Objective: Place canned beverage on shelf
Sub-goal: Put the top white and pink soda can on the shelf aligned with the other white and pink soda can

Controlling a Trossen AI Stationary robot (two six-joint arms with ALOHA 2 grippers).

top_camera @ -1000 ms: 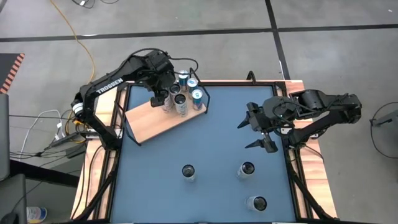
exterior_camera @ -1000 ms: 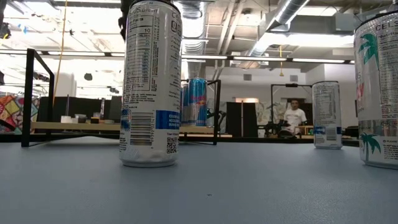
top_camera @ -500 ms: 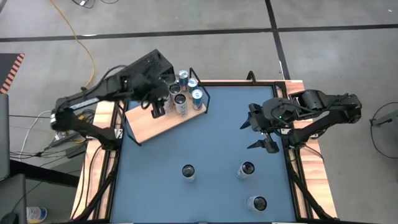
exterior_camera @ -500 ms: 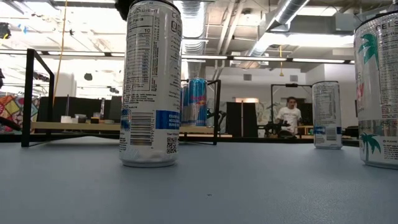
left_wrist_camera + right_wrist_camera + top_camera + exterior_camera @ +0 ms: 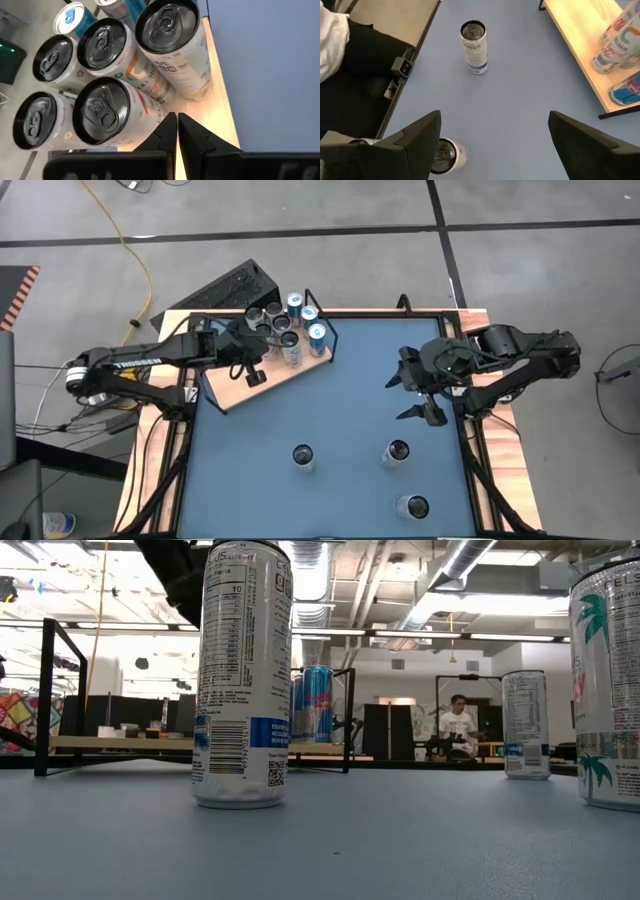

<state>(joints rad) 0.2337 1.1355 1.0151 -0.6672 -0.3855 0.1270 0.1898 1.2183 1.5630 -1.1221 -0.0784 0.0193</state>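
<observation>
The shelf (image 5: pixel 262 376), a pale-wood board with a black wire frame (image 5: pixel 331 340), lies at the table's far left. Several cans (image 5: pixel 283 328) stand upright on its right end, also close up in the left wrist view (image 5: pixel 107 107). My left gripper (image 5: pixel 255 376) (image 5: pixel 177 125) hangs shut over the board's bare middle, just short of those cans, touching nothing. Three more cans stand on the blue tabletop: one near the middle (image 5: pixel 303 455) (image 5: pixel 474 47), one to its right (image 5: pixel 398 451), one at the near right (image 5: pixel 415 506). My right gripper (image 5: pixel 413 394) (image 5: pixel 495 145) is open above the table's right side.
In the low view a tall white can (image 5: pixel 241 675) stands close, another (image 5: pixel 608 680) at the right edge and a third (image 5: pixel 526 725) farther back. A person (image 5: pixel 459 726) is in the room behind. The blue tabletop (image 5: pixel 350 410) between the shelf and the loose cans is bare.
My left gripper has drawn back from the cans on the shelf toward the table's near side, come lower, and shut with nothing in it. The cans it left stay upright on the board. My right gripper has kept still.
</observation>
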